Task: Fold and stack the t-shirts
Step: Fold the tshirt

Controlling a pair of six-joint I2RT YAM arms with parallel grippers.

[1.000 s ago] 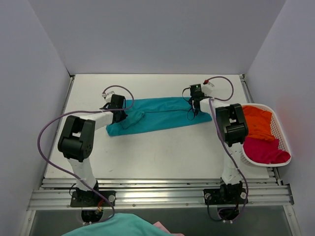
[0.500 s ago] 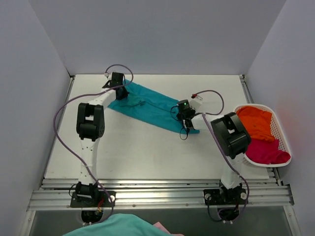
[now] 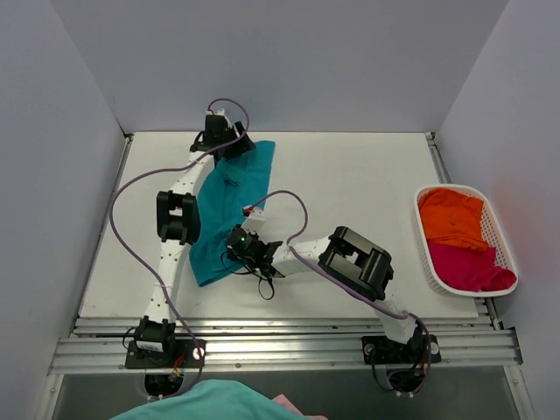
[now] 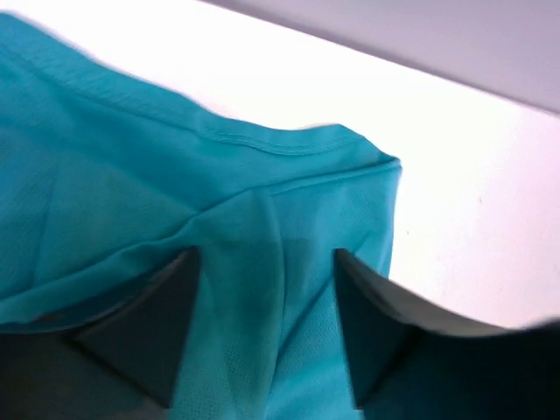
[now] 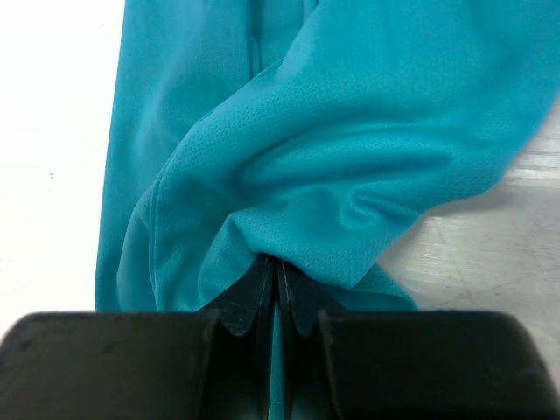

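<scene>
1. White plastic lattice basket [image 3: 495,229], oval, at the right edge of the white table [image 3: 350,184]. Reference item for all places below.
2. Orange t-shirt [image 3: 451,219], soft cloth, crumpled, in the far half of the basket.
3. Magenta-red t-shirt [image 3: 471,267], soft cloth, crumpled, in the near half of the basket, touching the orange one.
4. Teal t-shirt [image 3: 229,206], soft cloth, short-sleeved. It lies on the table well to the left of the basket as a long narrow band. One end sits farther back than the basket and the other nearer than it.
5. Left gripper [image 3: 229,144], black, at the band's far end, well apart from the basket. In the wrist view [image 4: 262,258] its jaws stand apart, with teal cloth lying in the gap.
6. Right gripper [image 3: 234,249], black, at the band's near end, far left of the basket. In the wrist view [image 5: 278,271] its jaws are pressed together on a bunched fold of the teal cloth.
</scene>
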